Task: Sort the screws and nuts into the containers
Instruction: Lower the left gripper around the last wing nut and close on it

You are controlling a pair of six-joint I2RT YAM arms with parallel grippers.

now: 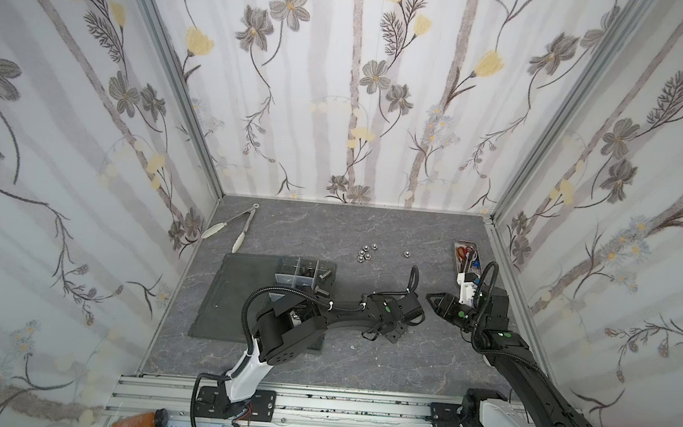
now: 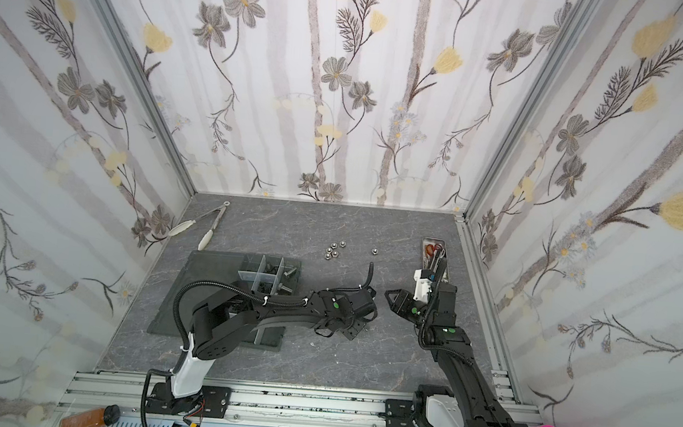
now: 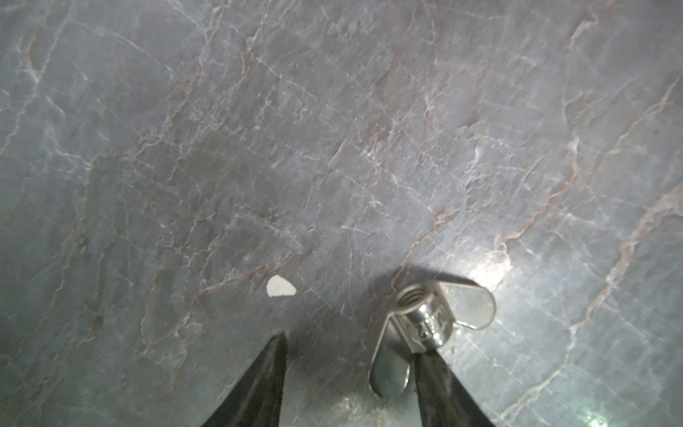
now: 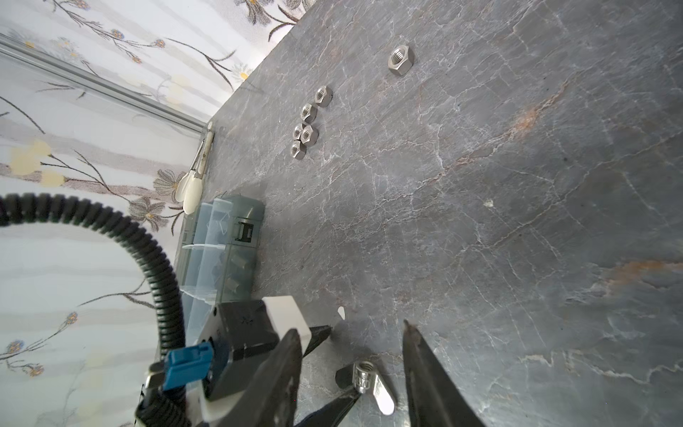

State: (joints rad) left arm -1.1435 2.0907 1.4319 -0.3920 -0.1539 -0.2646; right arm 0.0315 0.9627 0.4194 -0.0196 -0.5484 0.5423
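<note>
A silver wing nut point(image 3: 425, 318) point(image 4: 364, 373) lies on the grey marbled table right of centre. My left gripper point(image 3: 351, 345) is down at the table, open. One fingertip point(image 3: 425, 360) touches the wing nut and the other stands well apart. My right gripper point(image 4: 349, 329) point(image 1: 433, 301) hovers open just right of it and holds nothing. Several silver hex nuts point(image 1: 366, 252) point(image 4: 306, 125) lie loose farther back, one point(image 1: 406, 253) apart from the cluster. The containers point(image 1: 299, 274) in the dark organiser tray point(image 1: 237, 294) hold several screws point(image 1: 323, 275).
Metal tongs point(image 1: 239, 225) lie at the back left. A narrow metal tray of scissors point(image 1: 466, 255) sits by the right wall. A small white fleck point(image 3: 280, 286) lies near the left fingertips. My left arm crosses over the organiser tray's near half.
</note>
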